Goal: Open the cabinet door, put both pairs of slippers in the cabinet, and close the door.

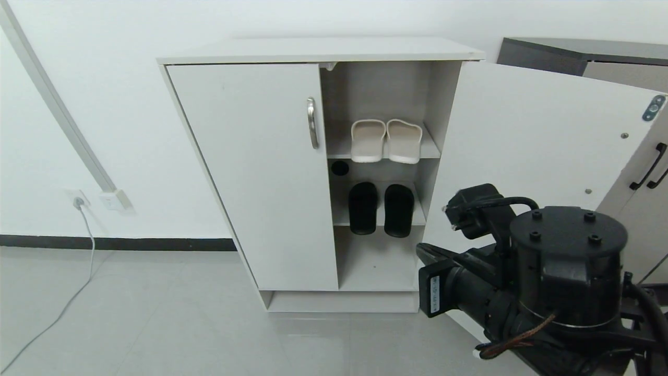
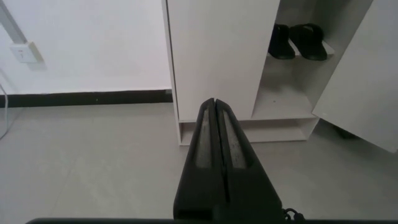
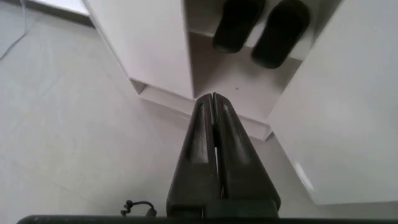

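Closest to my head camera, at about four o'clock, sits the right arm (image 1: 553, 261), low in front of the open door (image 1: 532, 146). From here I can't tell whether it touches the panel. Through its wrist camera I see the right gripper (image 3: 214, 98) with its two fingers pressed flat together, no gap and nothing between them. It hangs over the floor (image 1: 156, 324) and aims at the foot of the cabinet (image 1: 323, 49). The left gripper (image 2: 214, 101) is the same: fully closed, empty, touching nothing, and standing farther off from the cabinet's front.

Past the arm, the open door swings wide toward three o'clock. The other door (image 1: 250, 172) is shut, with its handle (image 1: 312, 122) near twelve o'clock.

Inside the exposed half, the black slippers (image 1: 381, 209) lie side by side on the middle shelf, just off centre toward four o'clock. The white slippers (image 1: 386, 140) sit side by side on the shelf above, at one o'clock. Both pairs have their ends hanging slightly over the shelf edges. The bottom compartment holds nothing.

I judge the task nearly done: the door has been opened and both pairs are stowed. What I have left is to swing the open door shut. With both claws closed, I'd expect to push the panel rather than grip it, and the arm beside it looks placed for that.
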Tool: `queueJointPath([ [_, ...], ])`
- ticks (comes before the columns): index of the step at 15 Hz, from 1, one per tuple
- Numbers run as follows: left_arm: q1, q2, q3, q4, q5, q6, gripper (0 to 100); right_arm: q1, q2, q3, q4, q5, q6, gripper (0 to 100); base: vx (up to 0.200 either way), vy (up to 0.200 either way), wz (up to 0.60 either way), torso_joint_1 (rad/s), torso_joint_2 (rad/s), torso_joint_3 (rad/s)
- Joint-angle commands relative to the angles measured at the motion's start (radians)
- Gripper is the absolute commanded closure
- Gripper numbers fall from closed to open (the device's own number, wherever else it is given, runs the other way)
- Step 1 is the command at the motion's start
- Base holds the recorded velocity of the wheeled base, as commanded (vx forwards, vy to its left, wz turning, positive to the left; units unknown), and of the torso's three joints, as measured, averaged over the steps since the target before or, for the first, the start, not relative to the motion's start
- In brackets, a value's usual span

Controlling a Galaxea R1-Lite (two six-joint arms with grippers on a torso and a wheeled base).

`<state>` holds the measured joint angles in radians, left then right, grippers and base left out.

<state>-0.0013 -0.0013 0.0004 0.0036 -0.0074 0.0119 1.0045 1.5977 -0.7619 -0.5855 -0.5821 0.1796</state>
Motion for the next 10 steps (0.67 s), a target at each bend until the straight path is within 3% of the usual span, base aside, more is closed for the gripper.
queueJointPath([
  [1, 0.0, 0.001, 0.0, -0.002, 0.0, 0.0, 100, 0.003, 0.001, 0.0, -0.004, 0.001, 0.001, 100, 0.0, 0.0, 0.0, 0.066, -0.57, -0.364],
  [10, 0.0, 0.001, 0.0, -0.002, 0.0, 0.0, 100, 0.0, 0.001, 0.006, -0.004, 0.001, 0.001, 100, 0.0, 0.0, 0.0, 0.106, -0.48, -0.341],
])
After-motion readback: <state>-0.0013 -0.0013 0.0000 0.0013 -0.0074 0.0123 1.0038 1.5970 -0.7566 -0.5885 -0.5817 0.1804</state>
